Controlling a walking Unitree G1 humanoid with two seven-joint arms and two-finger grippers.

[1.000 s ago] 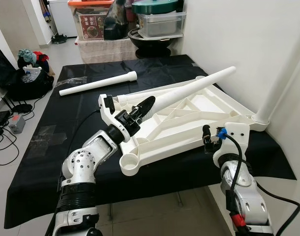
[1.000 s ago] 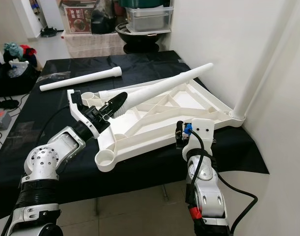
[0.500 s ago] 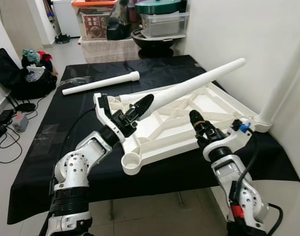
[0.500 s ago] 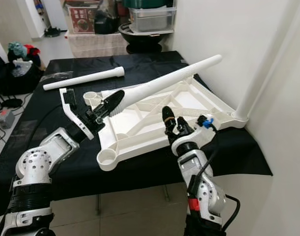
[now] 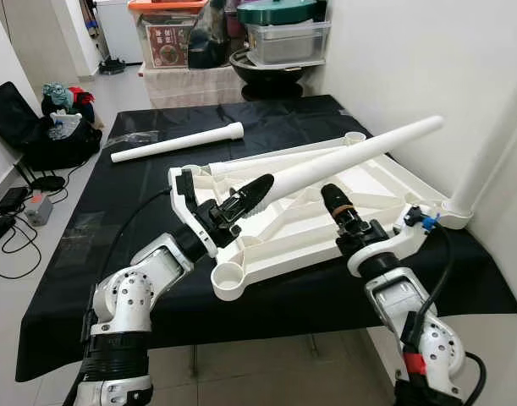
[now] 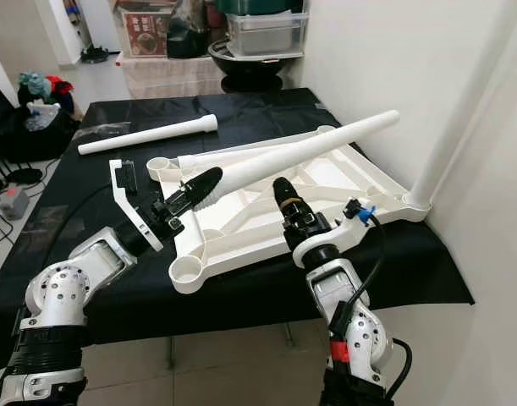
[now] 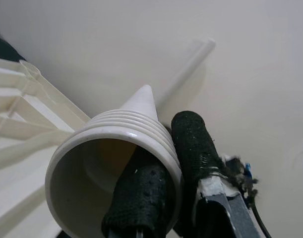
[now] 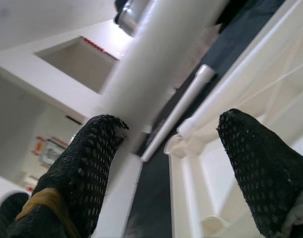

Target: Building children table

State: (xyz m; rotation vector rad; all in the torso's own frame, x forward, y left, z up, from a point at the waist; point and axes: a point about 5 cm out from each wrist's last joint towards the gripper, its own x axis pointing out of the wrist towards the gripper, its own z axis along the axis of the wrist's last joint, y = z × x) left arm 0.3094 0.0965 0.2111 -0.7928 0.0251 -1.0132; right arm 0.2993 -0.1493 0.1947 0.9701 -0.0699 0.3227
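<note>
Table top: the white table top [image 5: 360, 182] lay upside down, ribs up, on the black-covered worktop [image 5: 140, 182], its far corner against the wall.
Leg in hand: a long white leg [image 5: 360, 152] was held slanting above the top, thick ribbed end low, thin end high towards the wall.
Left gripper: the left gripper [image 5: 250, 193] was clamped on that leg's open end, one finger inside the rim and one outside.
Right gripper: the right gripper [image 5: 336, 203] sat just under the leg's middle with its fingers apart, holding nothing.
Done so far: one leg [image 5: 474, 156] already stood upright in the near right corner socket.
Left to do: the near left corner socket [image 5: 230, 279] was empty; another leg [image 5: 178, 142] lay loose near the worktop's back.
My guess: early days, with most legs unfitted.
</note>
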